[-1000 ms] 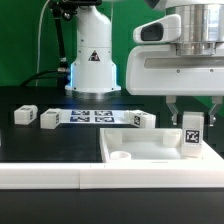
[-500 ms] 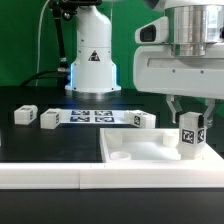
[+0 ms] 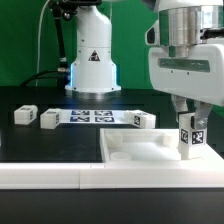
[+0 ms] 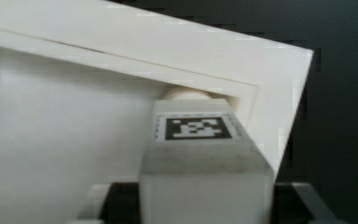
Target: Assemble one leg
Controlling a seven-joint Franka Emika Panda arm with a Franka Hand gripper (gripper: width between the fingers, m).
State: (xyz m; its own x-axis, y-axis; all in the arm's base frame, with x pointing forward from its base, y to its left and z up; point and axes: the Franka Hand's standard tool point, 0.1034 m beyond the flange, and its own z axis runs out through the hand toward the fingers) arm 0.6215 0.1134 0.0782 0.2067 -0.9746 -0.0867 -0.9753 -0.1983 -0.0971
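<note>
Leg assembly is at the seating step, and the biggest item in it, the flat white panel, lies at the table's front edge toward the exterior view's right, with three round sockets showing on its upper face. Above it hangs the arm. Since a second ago it has kept its load over the same spot, so the gripper still sits over the panel's corner on the exterior view's right. Its two grey fingers are closed narrowly on the leg, a small white post held upright with its tag facing outward. In the wrist view the leg points into the inner angle of the panel's raised rim, its tip apparently in the mount there. That position suggests the post is now being screwed into its corner mount, so letting go of it would likely come next. Behind, along the table's middle, lie the marker board and several small white blocks, well apart from the panel.
</note>
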